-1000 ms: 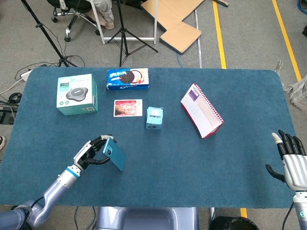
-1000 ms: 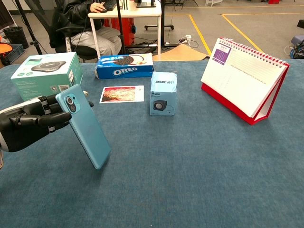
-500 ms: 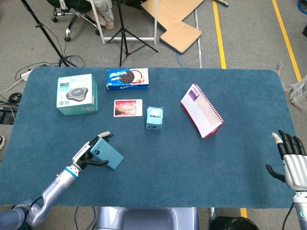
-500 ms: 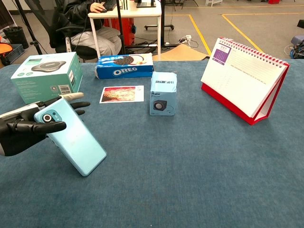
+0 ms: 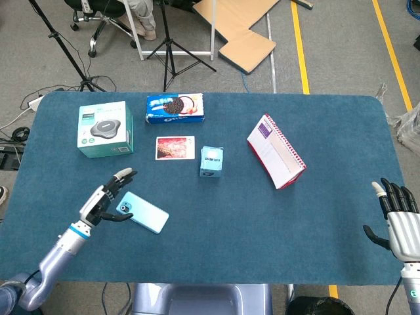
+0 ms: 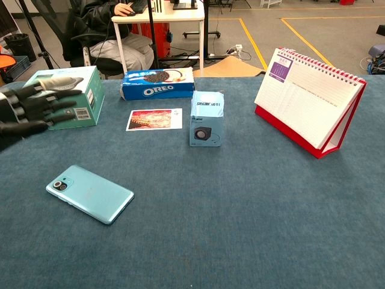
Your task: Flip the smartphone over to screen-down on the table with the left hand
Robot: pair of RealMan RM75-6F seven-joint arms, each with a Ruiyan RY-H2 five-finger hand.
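Smartphone (image 6: 90, 194) lies screen-down; left hand (image 5: 105, 197), fingers spread and empty, should lift straight clear without nudging it.

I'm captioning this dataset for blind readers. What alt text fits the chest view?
A light blue smartphone lies flat on the blue table, camera side up, with the robot's left hand raised open above and behind it. Further back stand an Oreo box, a small blue box and a red desk calendar.

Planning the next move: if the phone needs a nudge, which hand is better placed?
Left. The left hand hovers open right beside the phone, which lies camera-side up. The right hand hovers at the table's right edge.
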